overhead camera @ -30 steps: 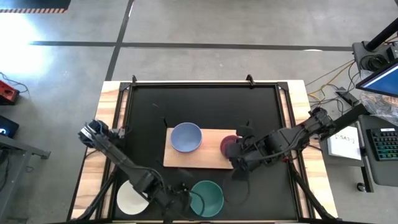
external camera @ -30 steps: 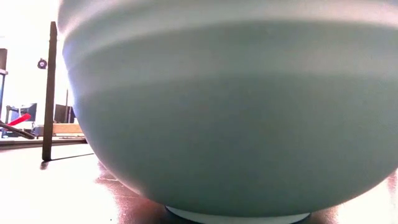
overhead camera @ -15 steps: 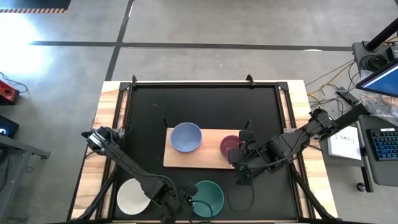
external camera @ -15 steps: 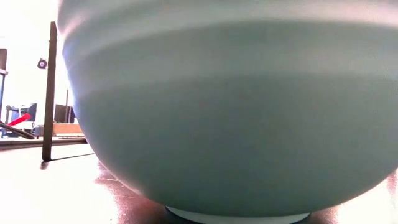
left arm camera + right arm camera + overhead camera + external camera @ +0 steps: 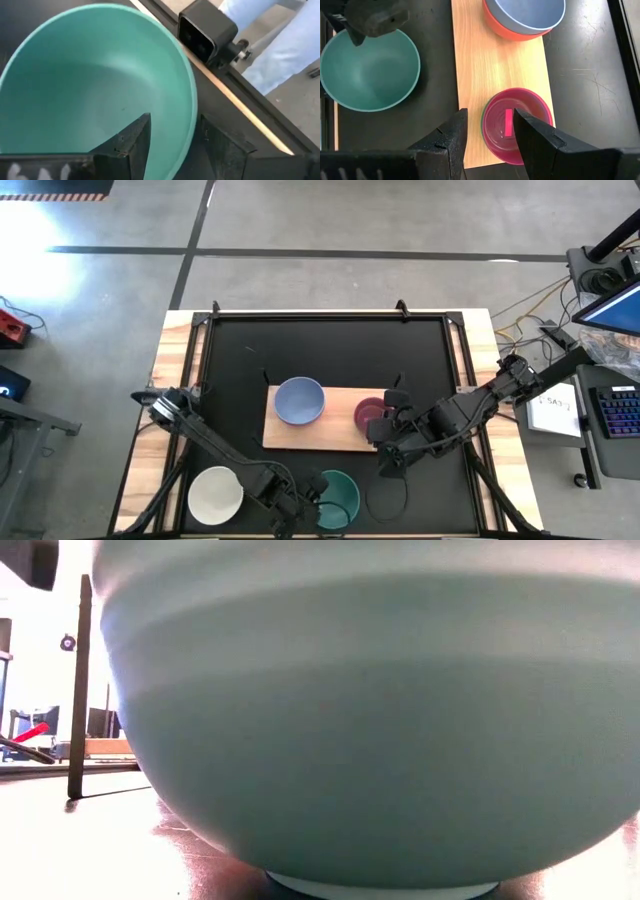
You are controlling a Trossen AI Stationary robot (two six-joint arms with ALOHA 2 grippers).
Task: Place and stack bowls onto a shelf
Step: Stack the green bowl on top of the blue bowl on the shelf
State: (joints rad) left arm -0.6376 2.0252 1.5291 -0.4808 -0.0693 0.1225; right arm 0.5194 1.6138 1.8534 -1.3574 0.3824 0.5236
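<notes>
A: What's changed over the last second?

B: The left gripper (image 5: 318,508) has dropped toward the near edge of the counter (image 5: 240,340) and now sits at the rim of the teal bowl (image 5: 338,496). The right gripper (image 5: 381,442) still hangs above the magenta bowl (image 5: 370,414) at the shelf's right end.

A: So the magenta one is down?

B: It looks that way. It rests on the right end of the shelf (image 5: 338,430), nested in another bowl whose green edge peeks out beneath it in the right wrist view. The grey-blue bowl (image 5: 299,400) sits on the shelf's left end (on top of a red bowl (image 5: 510,31), by the right wrist view). That leaves the teal bowl and the white bowl (image 5: 215,494) on the counter in front of the shelf, well apart from it.

A: And the fingers?

B: The left fingers (image 5: 132,142) are parted and straddle the teal bowl's rim, one inside the bowl (image 5: 95,85) and one outside. They look close to the wall, but I cannot tell whether they touch it; nothing is lifted yet. The right fingers (image 5: 451,136) are spread wide above the magenta bowl (image 5: 516,125), empty.

A: Next, you'd guess?

B: Pinch the teal rim, then carry it to the shelf.
</notes>
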